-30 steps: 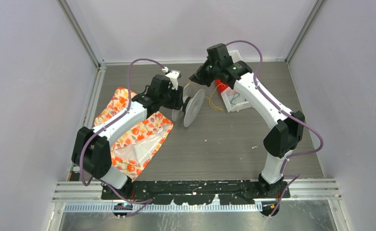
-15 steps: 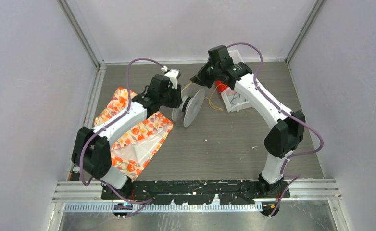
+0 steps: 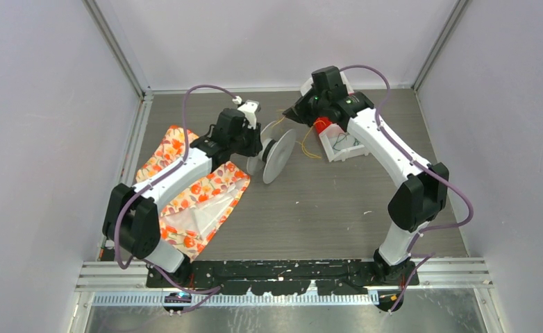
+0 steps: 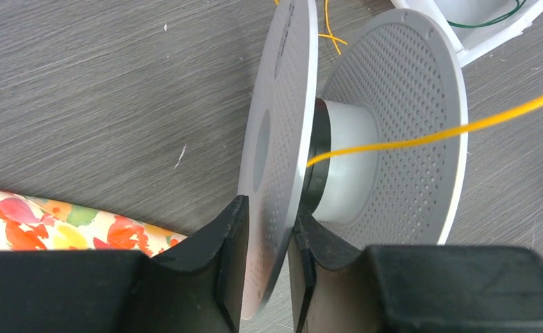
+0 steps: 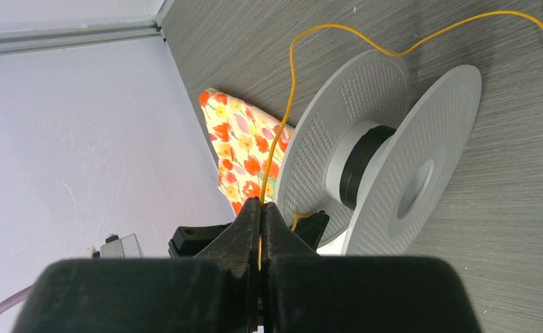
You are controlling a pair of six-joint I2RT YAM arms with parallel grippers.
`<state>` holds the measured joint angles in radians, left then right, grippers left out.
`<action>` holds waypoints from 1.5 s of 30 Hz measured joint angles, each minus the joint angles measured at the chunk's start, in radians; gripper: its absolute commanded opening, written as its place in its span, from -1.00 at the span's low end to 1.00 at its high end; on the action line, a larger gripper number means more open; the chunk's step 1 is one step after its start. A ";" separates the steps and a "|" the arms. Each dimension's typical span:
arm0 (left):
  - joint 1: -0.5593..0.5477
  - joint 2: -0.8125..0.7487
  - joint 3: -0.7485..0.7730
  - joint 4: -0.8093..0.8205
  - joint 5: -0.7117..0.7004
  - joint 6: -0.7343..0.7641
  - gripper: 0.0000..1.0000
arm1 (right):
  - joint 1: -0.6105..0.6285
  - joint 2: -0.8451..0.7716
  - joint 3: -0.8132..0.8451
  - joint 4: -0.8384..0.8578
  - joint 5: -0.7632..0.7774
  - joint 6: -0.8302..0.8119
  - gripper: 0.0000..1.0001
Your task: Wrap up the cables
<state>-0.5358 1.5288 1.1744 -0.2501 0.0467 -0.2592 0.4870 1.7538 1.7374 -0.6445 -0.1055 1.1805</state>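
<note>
A light grey plastic spool [image 3: 276, 154] with two perforated discs stands on edge mid-table. My left gripper [image 3: 260, 147] is closing on one disc's rim; the left wrist view shows its fingers [image 4: 230, 257] around the disc [image 4: 276, 139]. A thin yellow cable [image 4: 428, 135] runs from the spool's hub [image 4: 345, 163] off to the right. My right gripper [image 3: 291, 111] is shut on that yellow cable [image 5: 286, 118], held above and behind the spool [image 5: 387, 156]. More yellow cable [image 3: 309, 147] lies loose on the table. A green wire [image 3: 348, 141] lies in a white tray.
A floral orange cloth [image 3: 192, 191] lies at the left under my left arm. A white tray [image 3: 339, 149] with a red object [image 3: 320, 125] stands at the back right. Pale walls enclose the table on three sides.
My right gripper has moved to the right and slightly back with the yellow cable in it. My left gripper and the spool have stayed put.
</note>
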 measured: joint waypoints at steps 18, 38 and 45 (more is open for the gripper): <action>0.000 -0.007 -0.003 -0.006 0.006 -0.013 -0.59 | -0.013 -0.008 -0.031 0.039 -0.029 0.012 -0.99; -0.005 -0.003 0.032 -0.017 0.044 -0.026 -0.30 | -0.013 -0.008 -0.066 0.078 -0.076 0.049 -0.99; -0.007 -0.002 0.032 -0.018 0.052 -0.026 -0.28 | -0.013 -0.008 -0.085 0.110 -0.102 0.074 -0.99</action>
<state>-0.5430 1.5272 1.2068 -0.2676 0.0986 -0.2848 0.4736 1.7454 1.6520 -0.5343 -0.2073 1.2549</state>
